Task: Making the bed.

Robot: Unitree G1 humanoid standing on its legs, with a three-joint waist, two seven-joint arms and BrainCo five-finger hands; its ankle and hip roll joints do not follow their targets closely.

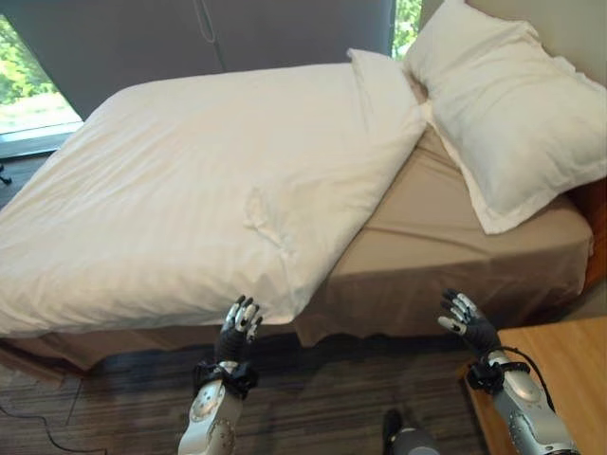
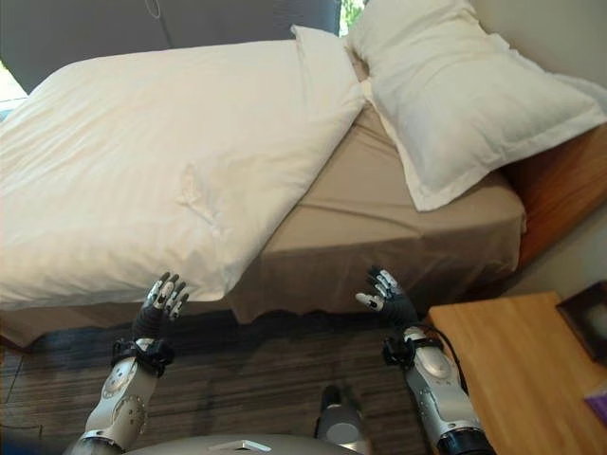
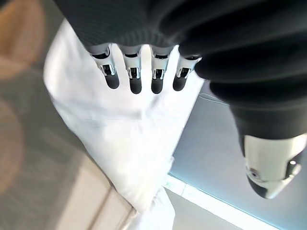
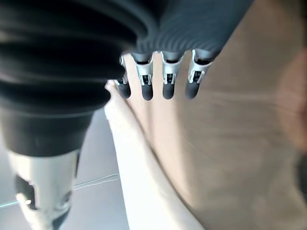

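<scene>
A: Where is the bedding?

B: The bed (image 1: pixel 455 256) runs from the lower left of the frame to the upper right. A white duvet (image 1: pixel 190 180) covers its left and middle part. The duvet's right edge slants from the upper middle down to a corner at the bed's near side, in the lower middle of the frame. To the right of that edge the tan sheet (image 1: pixel 432 223) lies bare, with a few creases.

A: And the pillow?

B: A large white pillow (image 1: pixel 507 104) rests at the upper right, against the headboard end, overlapping the sheet. The duvet's folded-back corner (image 1: pixel 384 81) peeks out beside it at the upper middle.

A: The hands?

B: The left hand (image 1: pixel 239 327) is raised in the lower middle of the frame, just below the duvet's hanging corner, fingers (image 3: pixel 135 79) straight and spread, holding nothing. The right hand (image 1: pixel 467 320) is up at the lower right, in front of the sheet's draped side, fingers (image 4: pixel 168 81) likewise extended and empty.

A: Anything else nearby?

B: A wooden worktop (image 2: pixel 517 370) sits at the lower right, beside the right arm. Dark striped floor (image 1: pixel 322 398) lies below the bed.
</scene>
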